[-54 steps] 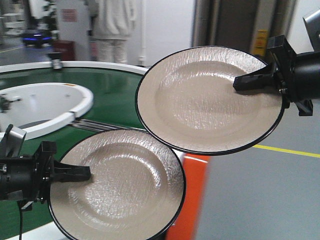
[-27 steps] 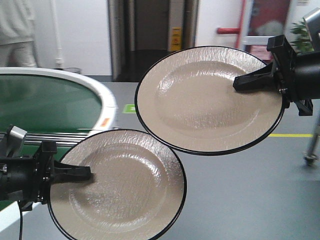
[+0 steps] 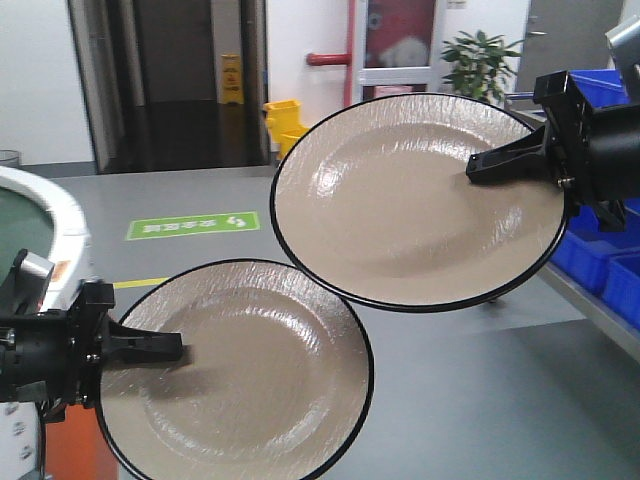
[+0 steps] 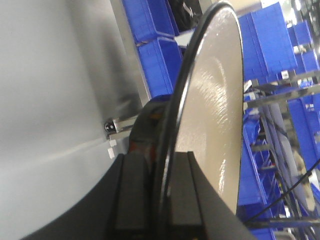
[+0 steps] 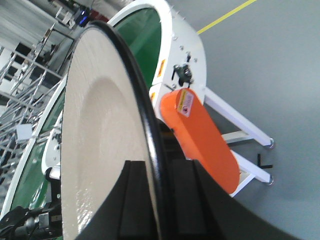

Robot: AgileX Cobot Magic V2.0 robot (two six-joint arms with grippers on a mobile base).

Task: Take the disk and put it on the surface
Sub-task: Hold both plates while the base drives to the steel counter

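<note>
Each gripper holds a beige disk with a black rim, raised in the air. My left gripper [image 3: 150,347] is shut on the left edge of the lower disk [image 3: 250,385]. My right gripper [image 3: 495,165] is shut on the right edge of the upper disk [image 3: 400,200], whose rim overlaps the lower one. In the left wrist view the left gripper [image 4: 160,162] pinches the lower disk [image 4: 215,115] edge-on. The right wrist view shows the right gripper [image 5: 156,172] clamping the upper disk [image 5: 95,150]. The dark grey tabletop is out of view.
The conveyor's white rim [image 3: 55,215] and orange cover [image 3: 70,455] sit at the far left; its green belt [image 5: 150,30] shows only as a sliver inside the rim. Blue bins [image 3: 600,260] on a metal rack stand at the right. Grey floor with a green marking [image 3: 190,225] lies ahead.
The background has swept to the left: the green conveyor has slid almost out of view, and blue bins have come in at the right. Both disks stay gripped in the same pose.
</note>
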